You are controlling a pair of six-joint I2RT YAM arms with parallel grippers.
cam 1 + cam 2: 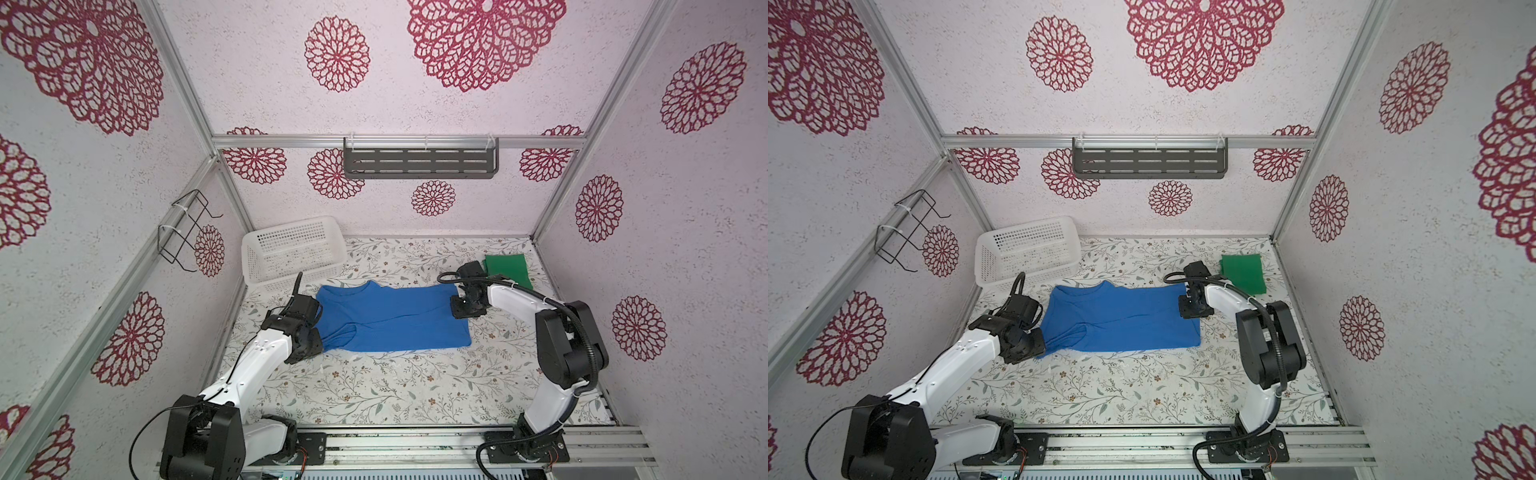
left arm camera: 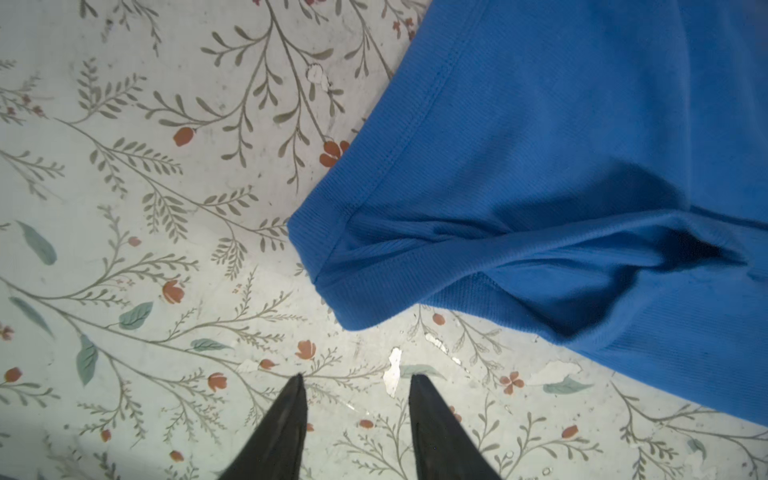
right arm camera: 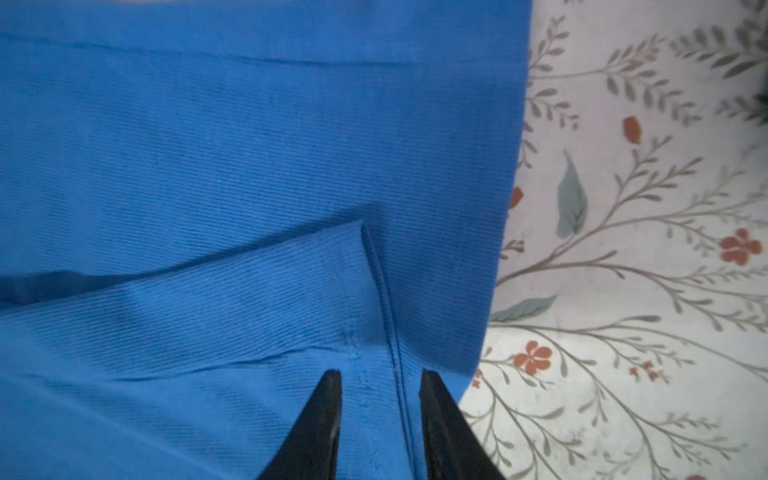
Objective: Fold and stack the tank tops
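The royal-blue ribbed-cloth tank top [image 1: 390, 320] is seen ahead of the parted, empty left gripper [image 2: 355, 378] and straddled by the narrowly parted right gripper [image 3: 380, 374].

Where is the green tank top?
In both top views the green tank top lies folded at the far right corner of the table, behind the right arm.

It is a lab booth: aluminium frame [image 1: 291, 142], flower-papered panels [image 1: 249, 83] (home-like), robot arms [image 1: 257, 365] bolted on a rail [image 1: 415, 449] at 6 o'clock.
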